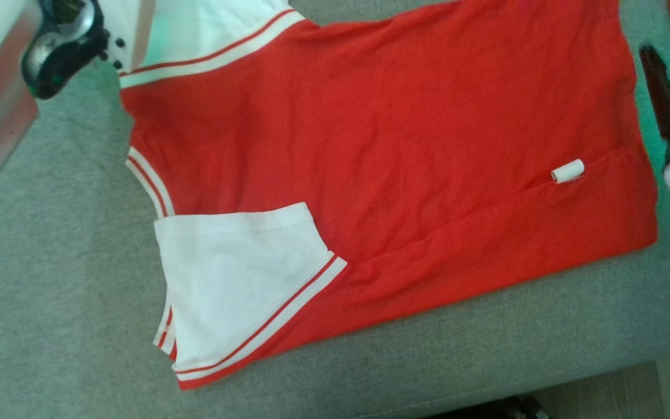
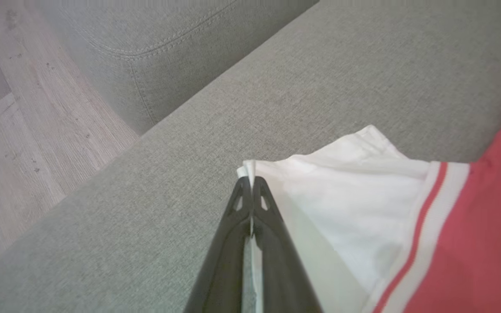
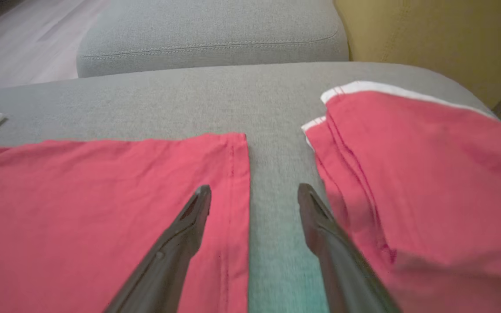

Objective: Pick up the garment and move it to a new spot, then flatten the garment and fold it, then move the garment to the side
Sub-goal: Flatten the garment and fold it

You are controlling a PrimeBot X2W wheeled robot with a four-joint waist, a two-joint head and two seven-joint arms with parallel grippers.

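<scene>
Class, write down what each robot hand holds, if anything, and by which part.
The left hand pinches the red-and-white fabric shirt by the edge of its white sleeve. The right hand, open, holds nothing.

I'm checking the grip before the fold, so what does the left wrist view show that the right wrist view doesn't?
Left wrist view: the left gripper shut on the edge of the white sleeve, away from the sleeve's red-striped band.
Right wrist view: the right gripper open, jaws apart above the hem of the red garment and the bare cushion, plus a second red garment and a yellow surface.
Both: the red garment, the grey sofa and the wooden floor.
</scene>
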